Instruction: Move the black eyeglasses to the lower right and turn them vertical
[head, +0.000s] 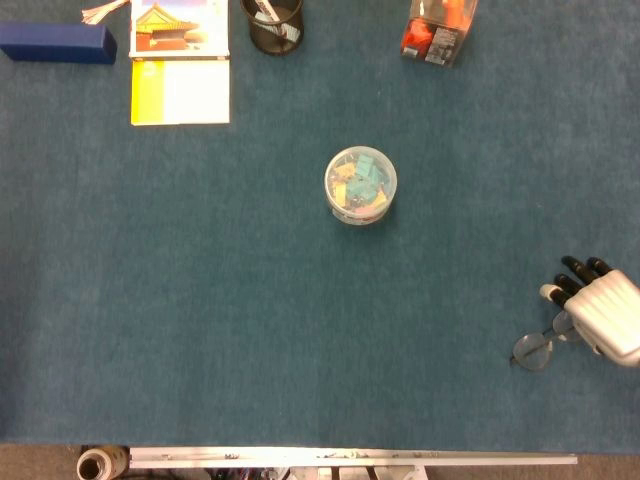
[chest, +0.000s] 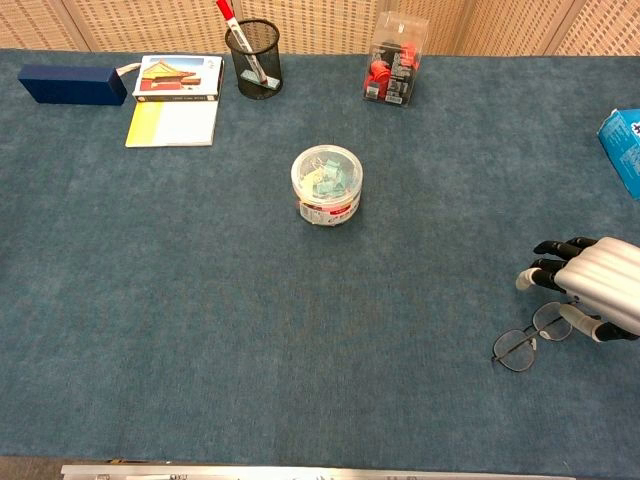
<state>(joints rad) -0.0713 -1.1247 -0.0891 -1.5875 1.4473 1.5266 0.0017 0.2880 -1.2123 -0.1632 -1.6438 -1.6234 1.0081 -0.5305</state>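
Eyeglasses, thin black wire frame with round lenses (chest: 530, 337), lie on the blue felt table (chest: 200, 300) directly under and just ahead of the right hand (chest: 590, 283); one lens pokes out beyond the fingertips on the hand's near-left side, the other sits partly beneath the knuckles. The frame runs on a slant, neither horizontal nor vertical. The hand is white-backed with dark fingers curled downward over the frame's far end, and it looks to be gripping that end, though the contact itself is hidden by the hand's back in the head view. The left hand is not visible. Judgement: placement in the lower right looks largely achieved; the rotation is the step in hand. To do it well, keep the frame low or sliding on the felt, pivot about the held end, and turn the wrist slowly until both lenses line up front to back. Wire this thin could twist or slip from a loose pinch, so avoid pressing down on the lenses. Well away from the hand, towards the table's middle, stands a clear round tub of coloured clips (chest: 326, 184); further off along the far edge are a black mesh pen cup (chest: 252, 58) and a clear box with red contents (chest: 395, 60).
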